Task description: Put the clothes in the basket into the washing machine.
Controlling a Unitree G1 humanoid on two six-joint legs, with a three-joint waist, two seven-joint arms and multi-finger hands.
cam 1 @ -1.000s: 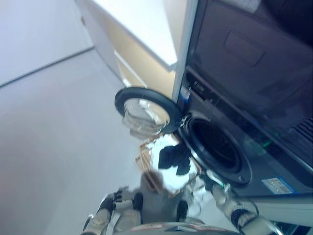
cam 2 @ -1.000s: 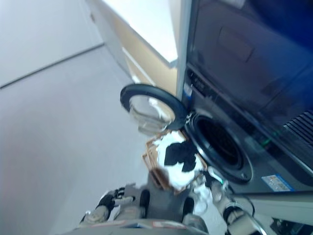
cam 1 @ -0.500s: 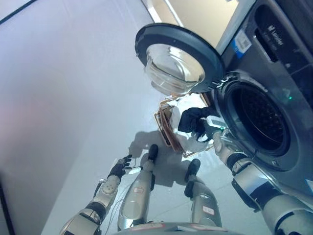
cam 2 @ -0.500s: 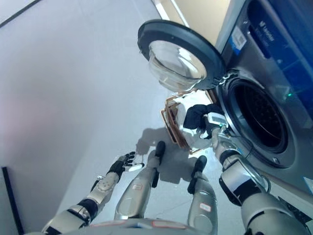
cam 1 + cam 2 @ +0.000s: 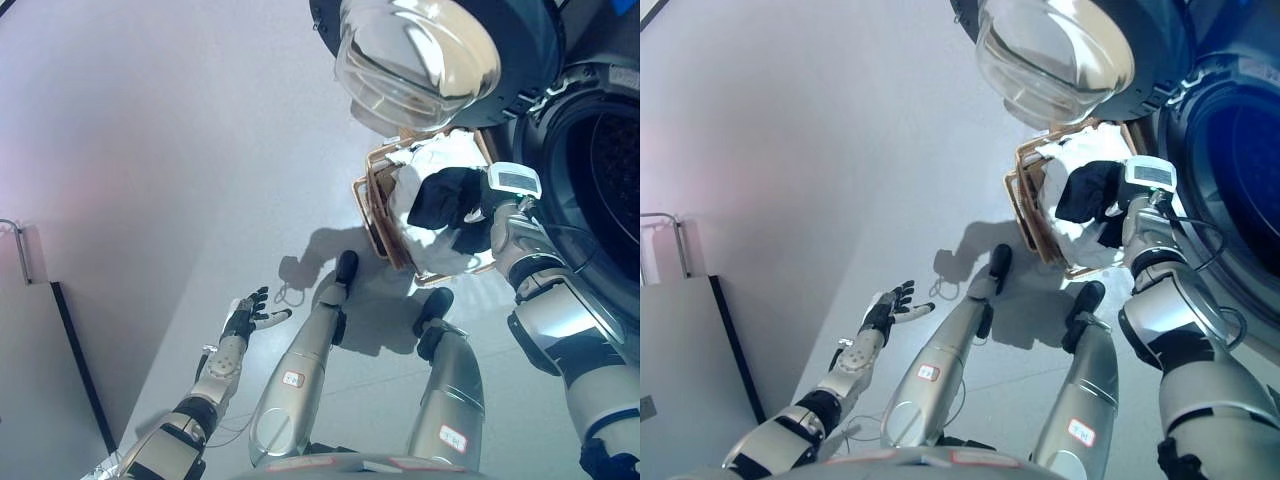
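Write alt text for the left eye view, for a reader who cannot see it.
The robot's right hand reaches into a basket on the floor, at a black garment lying on white clothes. The washing machine stands beside it with its round glass door swung open. The left hand hangs open over the floor.

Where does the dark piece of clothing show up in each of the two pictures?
Left eye view: the dark garment sits right of centre in the upper half, on white cloth in the basket, by the right hand.
Right eye view: the dark garment is in much the same spot.
Shared landmark: the round glass door of the washing machine, directly above the basket in both.
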